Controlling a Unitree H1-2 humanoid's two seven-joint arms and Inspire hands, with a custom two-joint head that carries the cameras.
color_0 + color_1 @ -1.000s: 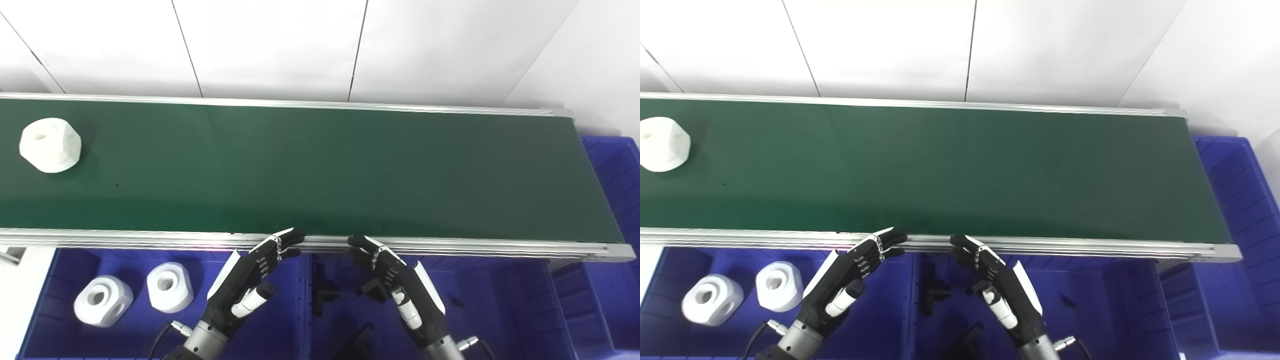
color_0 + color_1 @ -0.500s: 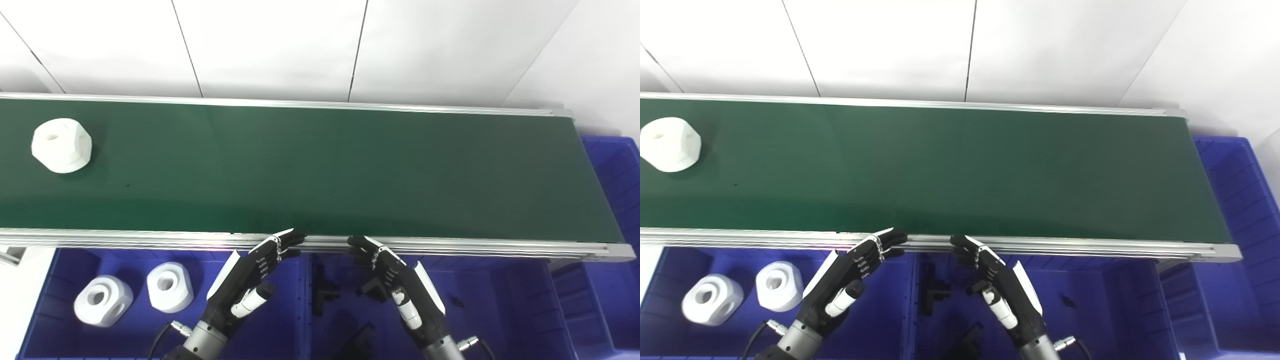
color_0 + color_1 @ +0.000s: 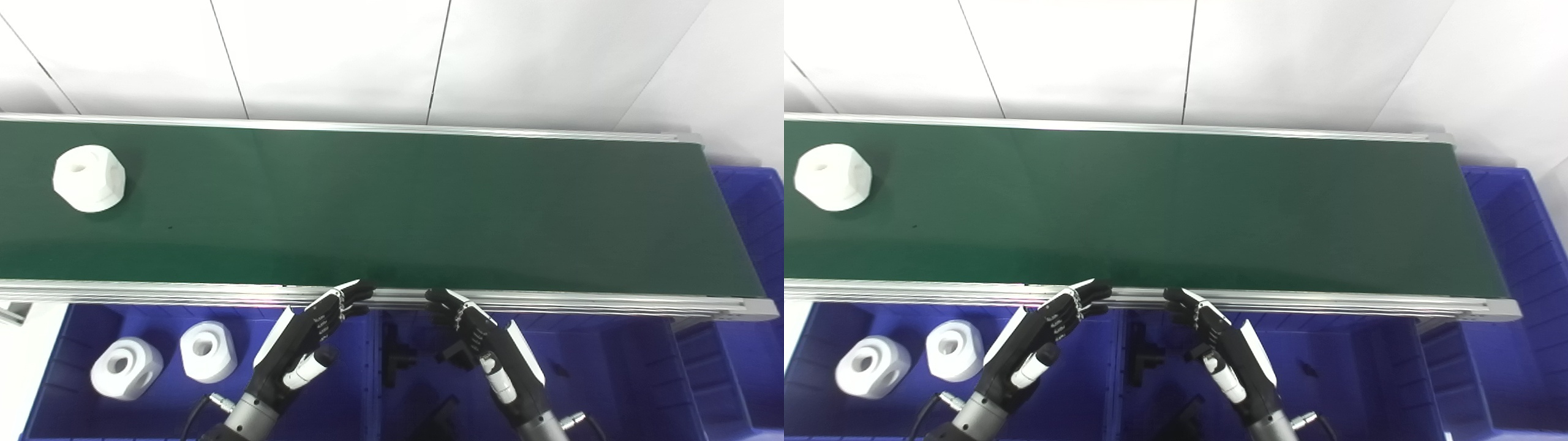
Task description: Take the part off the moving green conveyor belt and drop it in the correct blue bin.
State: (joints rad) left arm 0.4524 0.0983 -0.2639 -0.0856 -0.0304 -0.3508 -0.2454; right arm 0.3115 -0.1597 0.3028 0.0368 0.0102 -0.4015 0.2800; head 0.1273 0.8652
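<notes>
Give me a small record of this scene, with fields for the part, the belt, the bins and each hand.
part: white part lying at the left end of the green belt
left bin: two white parts
middle bin: black parts
left hand: open, holding nothing, fingertips at the belt's near rail
right hand: open, holding nothing, same pose

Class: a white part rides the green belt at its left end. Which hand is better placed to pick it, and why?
Left. The left hand waits nearer the white part, above the bin holding matching white parts; the right hand is farther.
</notes>
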